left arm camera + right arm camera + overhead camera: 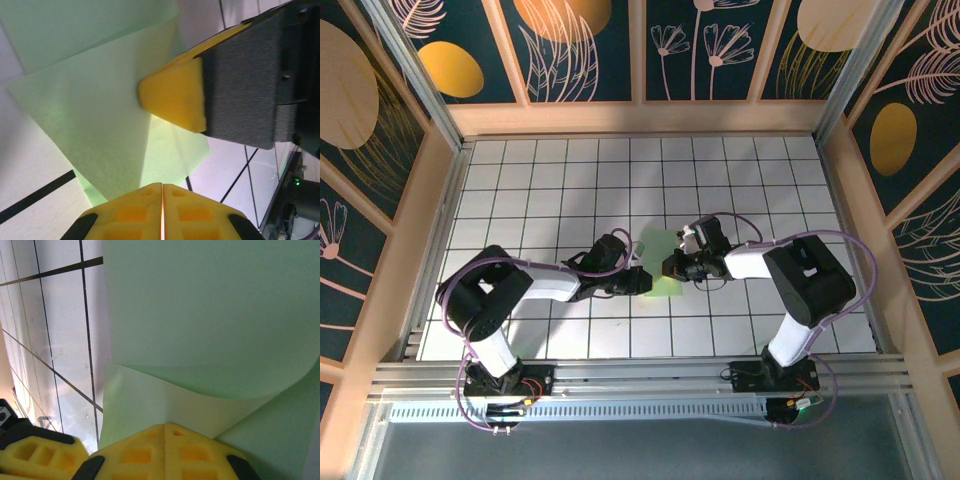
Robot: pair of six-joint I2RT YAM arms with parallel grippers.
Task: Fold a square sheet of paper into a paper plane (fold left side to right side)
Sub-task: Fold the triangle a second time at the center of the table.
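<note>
**paper is sitting between both closed hands, mid-desk**

you are looking at the square sheet of paper (657, 246) lying on the desk (550, 180) about midway between the left and right edges, a little nearer the near edge than the far one. it is no longer lying flat as a plain square. in the right wrist view a flap is curling up and over a lower layer, and in the left wrist view two layers are overlapping at an angle. from above, its longer run seems to be pointing from the near edge toward the far edge.

the left hand (642, 281) is sitting at the paper's near-left side with its fingers pressed together. the right hand (671, 268) is reaching in from the right, also closed, and its yellow tip is resting on the paper's surface just beyond the left hand. whether either hand is pinching a layer of the thin paper is not something you can tell from here.

the relation you are depending on is this: the paper is lying just ahead of and between the two hands, with the left arm nearer the side that has to travel toward the right edge. the right tip looks placed to pin the sheet while that side is being carried over.
</note>
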